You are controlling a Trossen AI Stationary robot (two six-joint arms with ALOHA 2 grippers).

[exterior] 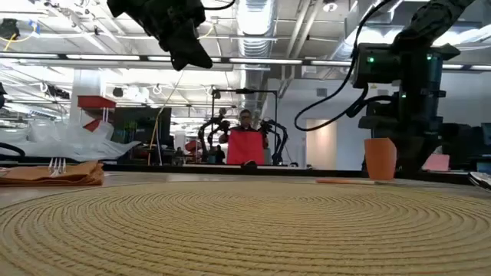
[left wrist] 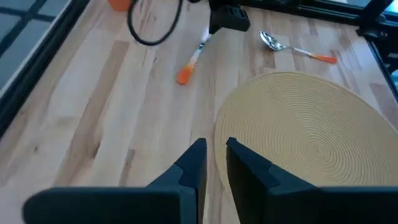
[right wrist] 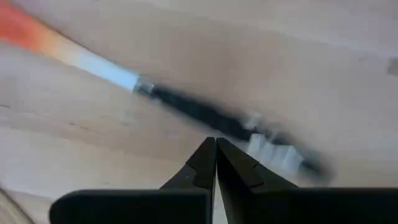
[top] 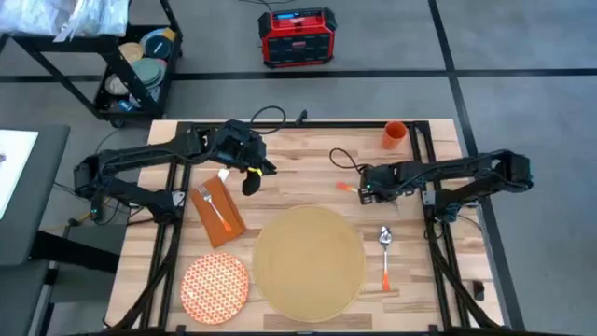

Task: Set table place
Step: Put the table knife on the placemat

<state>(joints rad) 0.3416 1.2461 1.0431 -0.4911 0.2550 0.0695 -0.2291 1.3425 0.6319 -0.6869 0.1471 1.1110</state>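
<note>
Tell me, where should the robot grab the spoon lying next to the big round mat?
Best by the slim handle, coming straight down from above. The spoon lies flat on the table, right of the mat, bowl toward the far edge and orange tip toward the near edge. The handle is narrow enough to fit between gripper fingers; the rounded bowl would likely slip. Close across the handle, not along it.

The table [top: 308, 163] is smooth, pale wood planks. The placemat [top: 310, 259] is coarse woven fibre. The napkin [top: 216, 213] is matt cloth. The spoon [top: 384, 237] has a shiny metal bowl.
</note>
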